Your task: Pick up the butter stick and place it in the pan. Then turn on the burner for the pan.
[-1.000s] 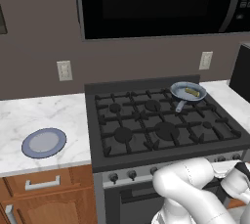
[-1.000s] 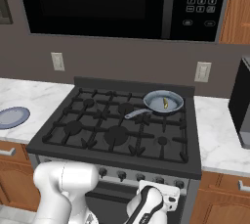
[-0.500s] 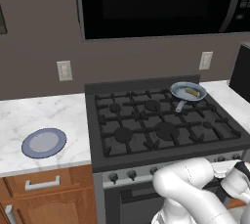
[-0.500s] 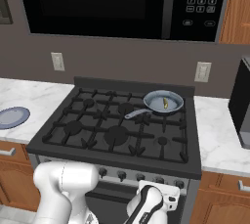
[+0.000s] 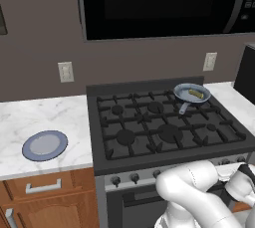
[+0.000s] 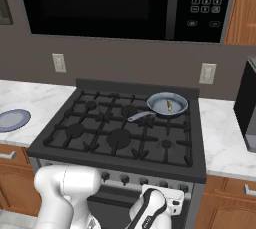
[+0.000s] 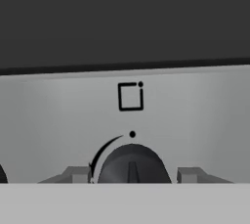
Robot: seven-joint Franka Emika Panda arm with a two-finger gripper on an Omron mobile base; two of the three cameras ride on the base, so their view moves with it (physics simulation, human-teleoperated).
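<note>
Now, my gripper [image 7: 132, 174] at stove front, fingers [image 7: 75, 173] spread either side of burner knob [image 7: 131, 165]; contact not clear, knob pointer upright. Farther back, pan [image 6: 168, 104] on rear right burner, butter stick [image 6: 169, 105] lying inside. Placing looks done; burner not yet lit, knob turn left.

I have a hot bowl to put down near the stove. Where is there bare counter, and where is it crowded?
Bare marble lies on the left counter between the wall and the blue plate, and on the right counter between the stove and the dark appliance. The stove's back right burner is taken by the pan holding the butter stick.
</note>
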